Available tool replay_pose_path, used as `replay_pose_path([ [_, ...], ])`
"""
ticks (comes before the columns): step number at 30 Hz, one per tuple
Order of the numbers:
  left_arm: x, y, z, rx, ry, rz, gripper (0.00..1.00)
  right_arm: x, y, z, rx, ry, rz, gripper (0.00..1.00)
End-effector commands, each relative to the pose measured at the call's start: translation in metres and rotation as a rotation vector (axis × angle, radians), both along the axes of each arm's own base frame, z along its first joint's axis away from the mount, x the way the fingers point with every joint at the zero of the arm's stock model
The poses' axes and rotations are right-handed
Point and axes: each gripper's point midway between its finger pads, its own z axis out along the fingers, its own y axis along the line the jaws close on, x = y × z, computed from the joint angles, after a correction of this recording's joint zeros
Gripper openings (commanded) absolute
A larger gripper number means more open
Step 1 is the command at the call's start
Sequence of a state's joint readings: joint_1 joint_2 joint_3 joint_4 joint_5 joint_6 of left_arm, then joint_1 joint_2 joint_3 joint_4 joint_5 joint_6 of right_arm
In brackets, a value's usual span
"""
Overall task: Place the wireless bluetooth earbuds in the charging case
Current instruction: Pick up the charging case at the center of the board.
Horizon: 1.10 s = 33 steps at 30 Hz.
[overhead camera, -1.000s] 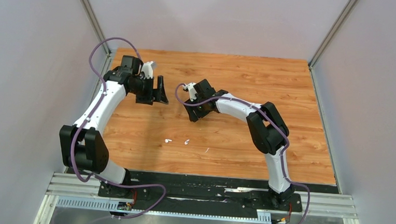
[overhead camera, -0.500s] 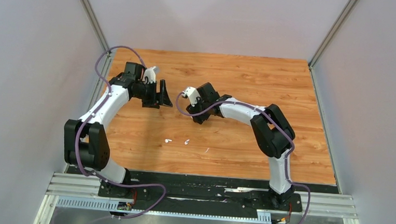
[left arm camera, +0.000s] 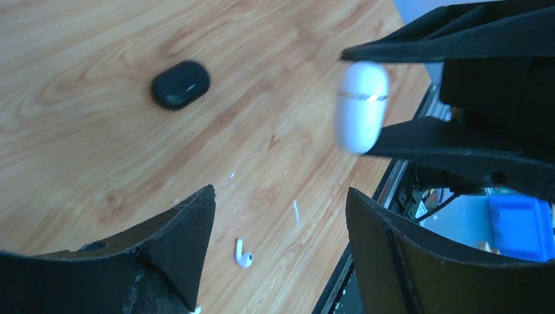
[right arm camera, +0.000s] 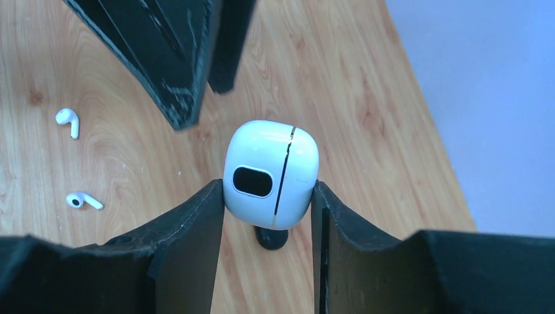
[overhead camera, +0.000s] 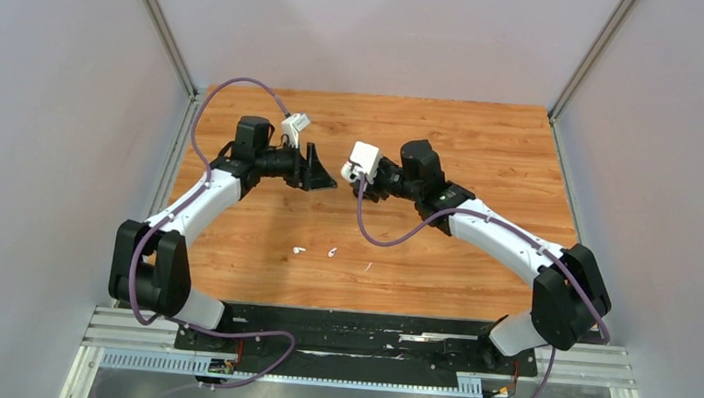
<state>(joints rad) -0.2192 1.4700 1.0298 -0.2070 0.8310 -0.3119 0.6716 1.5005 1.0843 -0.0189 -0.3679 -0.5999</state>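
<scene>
Two earbuds lie loose on the table (overhead camera: pixel 481 142), near its front edge and well apart from both grippers: the left earbud (overhead camera: pixel 298 249) and the right earbud (overhead camera: pixel 332 250). They sit close together without touching. Neither is in the case.

1. Right gripper (right arm camera: pixel 267 190): the fingers are clamped on the case (right arm camera: pixel 271 173), one finger on each side. The case is held above the table, with nothing under it touching it. It is white and glossy, with a dark oval mark on its visible face. The lid seam shows as a thin dark line, so the lid is closed.

2. Left gripper (left arm camera: pixel 280 196): the fingers are spread apart and hold nothing. The gripper faces the right gripper across a short gap over the middle of the table. In the left wrist view the case appears beyond the fingertips and does not touch them.

3. Other items: a small black oval object (left arm camera: pixel 180 84) rests on the wood. In the right wrist view it lies directly under the case. A thin white fleck (overhead camera: pixel 368 266) lies on the table just right of the right earbud.

4. Arm posture: both arms reach inward from the sides, with the wrists at about the same height.
</scene>
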Motion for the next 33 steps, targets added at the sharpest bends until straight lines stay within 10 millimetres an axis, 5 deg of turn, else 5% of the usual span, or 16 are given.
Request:
replay_pose_path([
  [1, 0.000, -0.024, 0.048, -0.072, -0.215, -0.071, 0.78, 0.001, 0.010, 0.019, 0.023, -0.144, 0.047, 0.00],
  [22, 0.005, -0.051, 0.057, -0.136, -0.203, -0.141, 0.61, -0.012, 0.019, 0.043, 0.054, -0.218, 0.058, 0.00],
  [30, -0.005, -0.061, 0.064, -0.198, -0.226, -0.238, 0.22, -0.011, 0.020, 0.039, 0.048, -0.213, 0.058, 0.02],
  [33, -0.009, -0.063, 0.070, -0.219, -0.246, -0.269, 0.00, -0.010, 0.021, 0.034, 0.045, -0.159, 0.045, 0.30],
])
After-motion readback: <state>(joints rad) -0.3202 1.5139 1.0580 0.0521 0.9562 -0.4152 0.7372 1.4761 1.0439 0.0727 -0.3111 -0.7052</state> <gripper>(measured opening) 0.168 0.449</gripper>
